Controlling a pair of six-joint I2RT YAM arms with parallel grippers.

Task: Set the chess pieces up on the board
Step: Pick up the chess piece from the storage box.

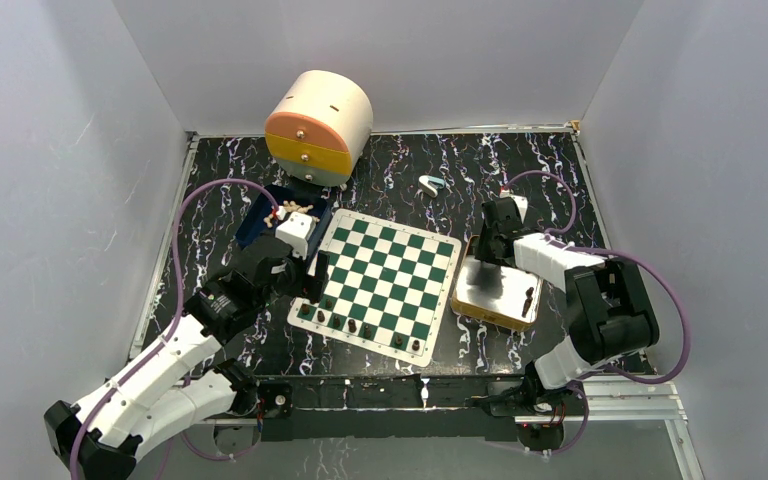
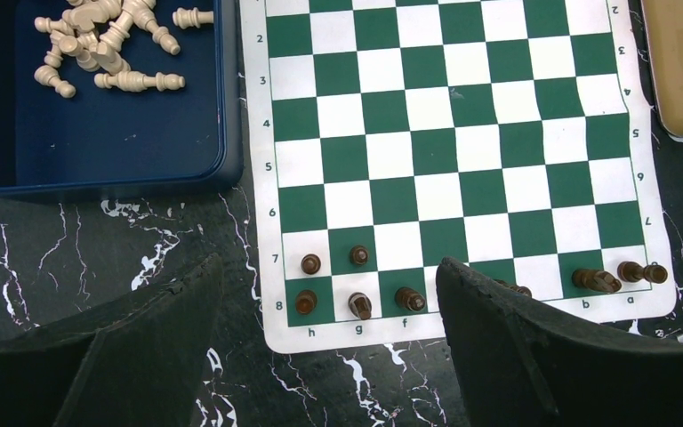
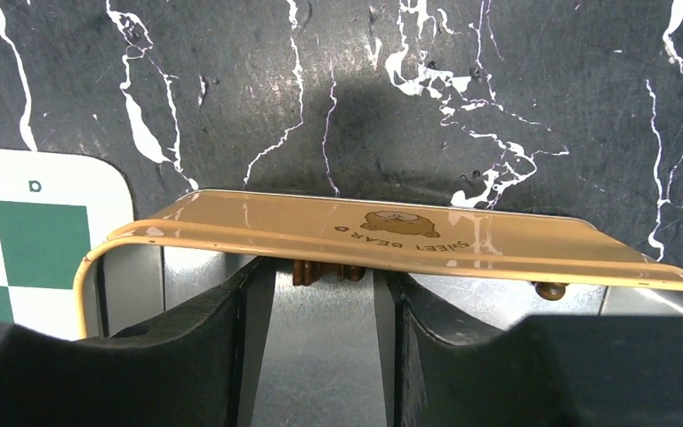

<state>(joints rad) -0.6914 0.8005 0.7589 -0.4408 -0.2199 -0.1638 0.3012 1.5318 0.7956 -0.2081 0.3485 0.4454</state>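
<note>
The green-and-white board (image 1: 385,285) lies mid-table. Several dark chess pieces (image 2: 358,256) stand on its near two rows by the h, g and f files, and others (image 2: 594,280) stand toward the a file. My left gripper (image 2: 329,267) hovers wide open over that near corner, holding nothing. Pale chess pieces (image 2: 98,44) lie heaped in a blue box (image 2: 98,178). My right gripper (image 3: 325,285) reaches into a tan tin (image 3: 391,233). Its fingers stand apart on either side of a dark piece (image 3: 320,272) lying against the far wall. Another dark piece (image 3: 550,289) lies to the right.
A round cream, orange and yellow drawer unit (image 1: 318,127) stands at the back. A small white-and-blue object (image 1: 430,184) lies behind the board. The tin (image 1: 495,295) sits right of the board and the blue box (image 1: 265,220) left of it. Grey walls enclose the table.
</note>
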